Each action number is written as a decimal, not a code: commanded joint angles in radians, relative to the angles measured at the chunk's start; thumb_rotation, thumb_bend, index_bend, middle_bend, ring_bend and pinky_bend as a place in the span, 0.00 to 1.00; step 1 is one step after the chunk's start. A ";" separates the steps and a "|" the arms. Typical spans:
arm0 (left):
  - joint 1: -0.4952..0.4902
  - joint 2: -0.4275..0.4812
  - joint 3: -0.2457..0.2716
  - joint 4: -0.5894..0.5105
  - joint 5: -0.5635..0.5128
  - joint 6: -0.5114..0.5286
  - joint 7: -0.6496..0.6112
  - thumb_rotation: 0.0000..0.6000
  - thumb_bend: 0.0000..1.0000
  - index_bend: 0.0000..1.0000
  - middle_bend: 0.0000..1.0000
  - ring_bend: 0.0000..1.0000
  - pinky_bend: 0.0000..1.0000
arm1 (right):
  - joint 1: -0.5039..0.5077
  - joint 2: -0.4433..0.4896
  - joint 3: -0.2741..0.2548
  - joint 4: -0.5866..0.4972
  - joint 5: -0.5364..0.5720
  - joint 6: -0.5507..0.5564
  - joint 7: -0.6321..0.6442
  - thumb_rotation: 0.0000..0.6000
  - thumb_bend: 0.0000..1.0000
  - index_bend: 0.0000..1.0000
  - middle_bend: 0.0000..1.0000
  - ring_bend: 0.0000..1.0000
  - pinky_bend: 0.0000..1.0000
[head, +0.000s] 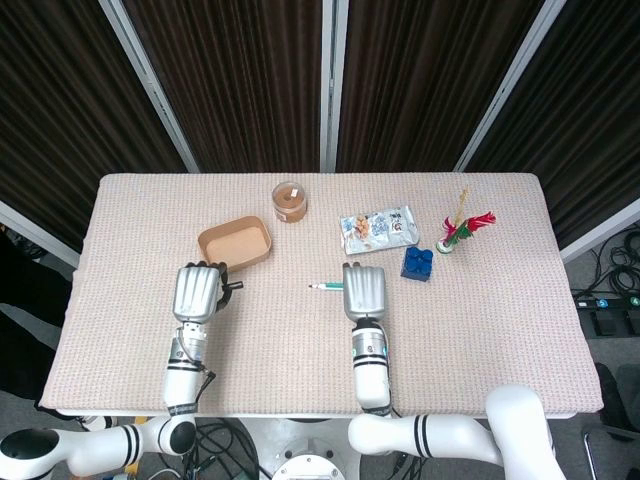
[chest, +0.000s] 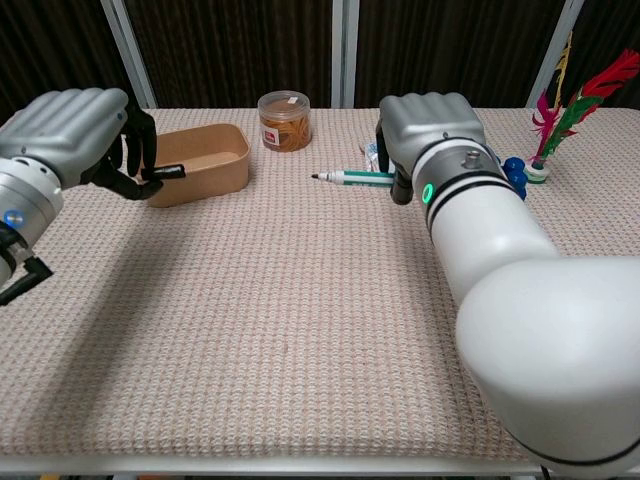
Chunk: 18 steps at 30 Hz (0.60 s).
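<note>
1. Okay, starting with the right hand (head: 365, 290): seeing it clamped around the barrel end of the green marker (head: 325, 287), fingers curled tight, tip poking out toward 9 o'clock.
2. Placing that marker pretty much dead centre of the table (head: 500, 340), lying level; not managing to tell whether it's clearing the cloth or brushing it.
3. Moving to the left hand (head: 198, 292), over at 9 o'clock from the marker: fingers closed, pinching a small black cap (chest: 170, 172) at the fingertips, well apart from the marker tip.
4. Guessing at handling: light, stiff, smooth plastic, so probably rolling or twisting in a loose hold. Thinking mid-barrel or tail end for the marker, staying off the inky tip. Reckoning the cap is tiny and easy to fumble, so pinching it by the sides with the open mouth facing the tip.
5. Counting stuff: one marker, one cap, two hands.
6. Also counting one of each around it, going from the marker: brown tray (head: 236, 243) at 10 o'clock, jar (head: 289, 201) at 11, snack packet (head: 378, 229) at 1, feather shuttlecock (head: 465, 230) at 2, blue block (head: 417, 262) near 3, just beside the right hand.
</note>
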 joint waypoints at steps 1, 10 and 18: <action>0.026 -0.036 0.036 0.069 0.007 -0.037 -0.047 1.00 0.30 0.63 0.63 0.55 0.58 | -0.021 -0.008 -0.017 0.026 0.003 -0.026 0.020 1.00 0.31 0.68 0.62 0.65 0.77; 0.036 -0.049 0.054 0.101 -0.068 -0.188 -0.027 1.00 0.24 0.47 0.53 0.45 0.51 | -0.039 -0.047 -0.017 0.107 0.012 -0.100 0.036 1.00 0.28 0.69 0.61 0.65 0.77; 0.047 -0.026 0.051 0.087 -0.024 -0.174 -0.056 1.00 0.10 0.31 0.34 0.31 0.39 | -0.036 -0.053 -0.023 0.138 0.028 -0.135 -0.036 1.00 0.11 0.44 0.47 0.52 0.69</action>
